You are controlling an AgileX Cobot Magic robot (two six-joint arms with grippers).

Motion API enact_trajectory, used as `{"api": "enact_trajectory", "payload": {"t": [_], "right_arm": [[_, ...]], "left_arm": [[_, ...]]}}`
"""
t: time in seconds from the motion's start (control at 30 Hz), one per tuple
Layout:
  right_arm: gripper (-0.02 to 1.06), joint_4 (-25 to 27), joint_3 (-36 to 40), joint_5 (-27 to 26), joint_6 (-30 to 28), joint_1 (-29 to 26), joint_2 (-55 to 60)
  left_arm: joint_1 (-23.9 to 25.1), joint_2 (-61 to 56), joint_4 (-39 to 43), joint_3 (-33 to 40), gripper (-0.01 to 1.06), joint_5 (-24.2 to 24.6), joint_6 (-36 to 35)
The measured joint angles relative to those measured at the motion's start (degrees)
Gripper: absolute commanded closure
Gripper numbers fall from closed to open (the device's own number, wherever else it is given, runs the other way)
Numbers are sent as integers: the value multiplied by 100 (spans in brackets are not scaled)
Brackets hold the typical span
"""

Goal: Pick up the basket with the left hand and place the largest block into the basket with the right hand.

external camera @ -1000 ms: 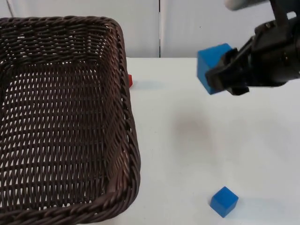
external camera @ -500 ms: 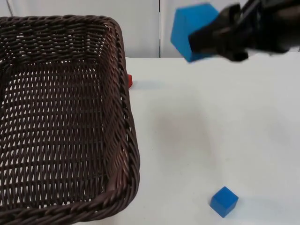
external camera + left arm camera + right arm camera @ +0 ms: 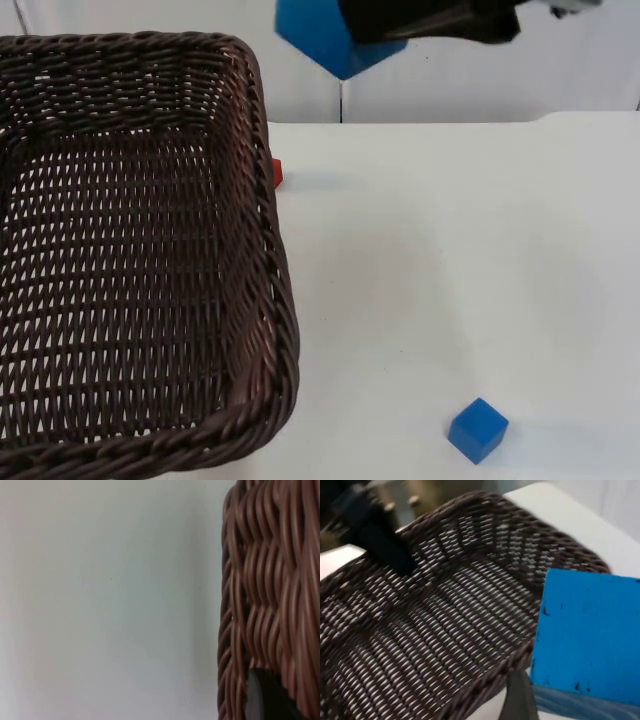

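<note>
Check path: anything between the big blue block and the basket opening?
Nothing visible. The right gripper holds the large blue block in the air beyond the wicker basket's far corner; the basket interior is empty.

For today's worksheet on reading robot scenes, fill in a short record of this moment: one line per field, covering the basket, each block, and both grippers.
basket: brown wicker basket, held up, nothing inside
left gripper: at the basket's woven wall, one black fingertip against it
large blue block: large blue block held in the air, near the basket's far right corner, not yet over the opening
right gripper: right gripper shut on the large blue block
small blue block: small blue block on the white table
red block: red block on the table, partly hidden behind the basket's rim
</note>
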Motion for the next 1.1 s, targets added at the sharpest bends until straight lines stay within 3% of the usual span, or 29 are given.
{"api": "enact_trajectory", "payload": {"t": [0.23, 0.63, 1.1], "right_arm": [[105, -360, -740, 632, 146, 0, 564], [105, -1550, -1890, 541, 831, 819, 1547], [105, -1398, -2782, 453, 880, 889, 2900]], "left_arm": [[0, 0, 0, 0, 99, 0, -12], [0, 0, 0, 0, 99, 0, -12], [0, 0, 0, 0, 99, 0, -24]]}}
